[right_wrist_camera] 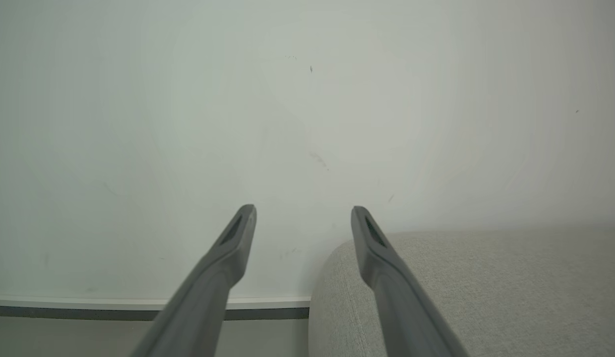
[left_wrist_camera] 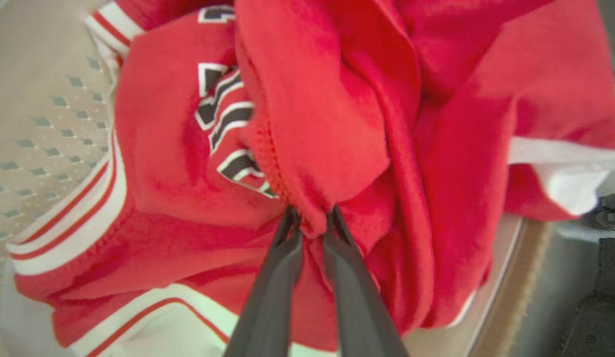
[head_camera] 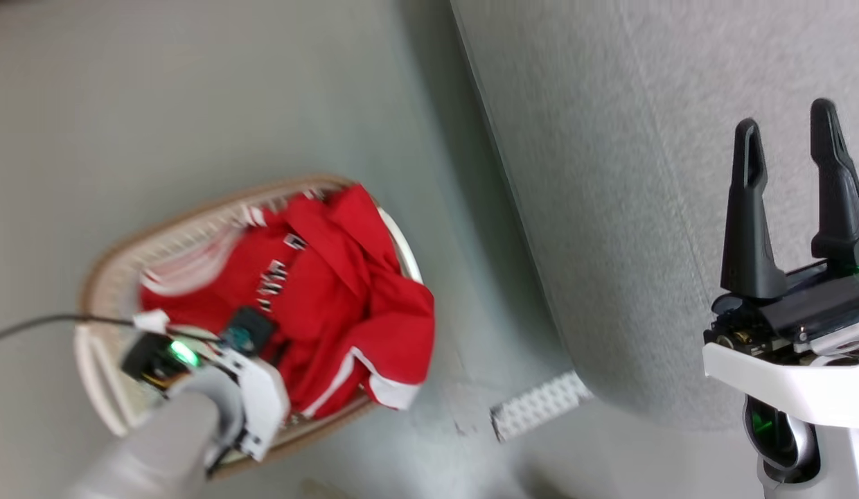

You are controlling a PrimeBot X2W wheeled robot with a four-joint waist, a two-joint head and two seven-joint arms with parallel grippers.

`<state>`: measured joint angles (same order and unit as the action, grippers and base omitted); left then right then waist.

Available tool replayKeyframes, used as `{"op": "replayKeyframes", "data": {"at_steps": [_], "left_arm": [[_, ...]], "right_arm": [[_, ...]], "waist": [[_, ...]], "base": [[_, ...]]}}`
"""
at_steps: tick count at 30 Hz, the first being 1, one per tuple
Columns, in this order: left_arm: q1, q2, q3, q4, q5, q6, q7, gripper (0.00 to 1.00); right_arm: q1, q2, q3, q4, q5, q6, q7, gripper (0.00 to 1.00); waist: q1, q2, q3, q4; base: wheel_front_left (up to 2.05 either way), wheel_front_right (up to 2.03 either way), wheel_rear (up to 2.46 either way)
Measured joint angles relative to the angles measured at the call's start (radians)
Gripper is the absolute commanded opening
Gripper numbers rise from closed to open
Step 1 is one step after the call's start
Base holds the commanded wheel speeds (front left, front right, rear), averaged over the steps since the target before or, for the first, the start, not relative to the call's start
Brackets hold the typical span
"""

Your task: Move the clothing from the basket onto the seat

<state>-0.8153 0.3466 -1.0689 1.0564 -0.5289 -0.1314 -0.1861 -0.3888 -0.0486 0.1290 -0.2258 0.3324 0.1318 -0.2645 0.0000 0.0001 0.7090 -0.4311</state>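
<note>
The clothing (left_wrist_camera: 337, 124) lies heaped in the basket (head_camera: 215, 201), the lettered jersey underneath and a plain red fold bunched over it. One white-trimmed end hangs out over the basket's rim on the side toward the seat (head_camera: 644, 173). The left gripper (left_wrist_camera: 311, 218) reaches down into the heap, and its two fingers are drawn in narrow on a ridge of that upper fold, with red cloth nipped between the tips. From the wrist view the bite looks small, and I cannot tell whether it takes one garment or catches the jersey below as well.

The step in hand is the lift, and it calls for a firm pinch before any rise. The pull should go straight up until the trailing hem clears the rim, since a slanting pull would probably drag the light basket across the floor (head_camera: 194, 83). If the fabric starts to slide through the tips, a deeper bite on thicker cloth is the better course.

The right gripper (head_camera: 785, 118) hangs over the seat with its fingers spread wide and nothing between them. It is free to catch the dangling part. The seat stands just beside the basket, so the carry is short, and the cloth should be laid well in from the rounded edge.
</note>
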Motion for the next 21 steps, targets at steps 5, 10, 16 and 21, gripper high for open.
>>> {"op": "replayKeyframes", "data": {"at_steps": [5, 10, 16, 21], "left_arm": [[0.052, -0.052, -0.022, -0.009, -0.063, 0.0, -0.045, 0.0], [0.087, -0.09, -0.024, -0.055, -0.126, 0.0, -0.071, 0.0], [0.132, -0.121, 0.027, -0.153, -0.17, 0.0, -0.077, 0.0], [0.19, -0.135, 0.101, -0.262, -0.169, 0.0, -0.078, 0.0]], "right_arm": [[0.021, 0.0, -0.016, 0.046, -0.047, 0.0, 0.0, 1.0], [0.056, 0.0, -0.031, 0.098, -0.085, 0.0, 0.0, 1.0], [0.112, 0.001, -0.05, 0.154, -0.106, 0.0, 0.0, 1.0], [0.16, 0.0, -0.058, 0.196, -0.114, 0.0, 0.0, 1.0]], "waist": [[0.0, 0.0, -0.117, 0.044], [-0.0001, -0.0001, -0.237, 0.097], [-0.0001, 0.0, -0.376, 0.166], [-0.0002, 0.0, -0.492, 0.219]], "base": [[0.0, 0.0, 0.0], [0.0, 0.0, 0.0], [0.0, 0.0, 0.0], [0.0, 0.0, 0.0]]}}
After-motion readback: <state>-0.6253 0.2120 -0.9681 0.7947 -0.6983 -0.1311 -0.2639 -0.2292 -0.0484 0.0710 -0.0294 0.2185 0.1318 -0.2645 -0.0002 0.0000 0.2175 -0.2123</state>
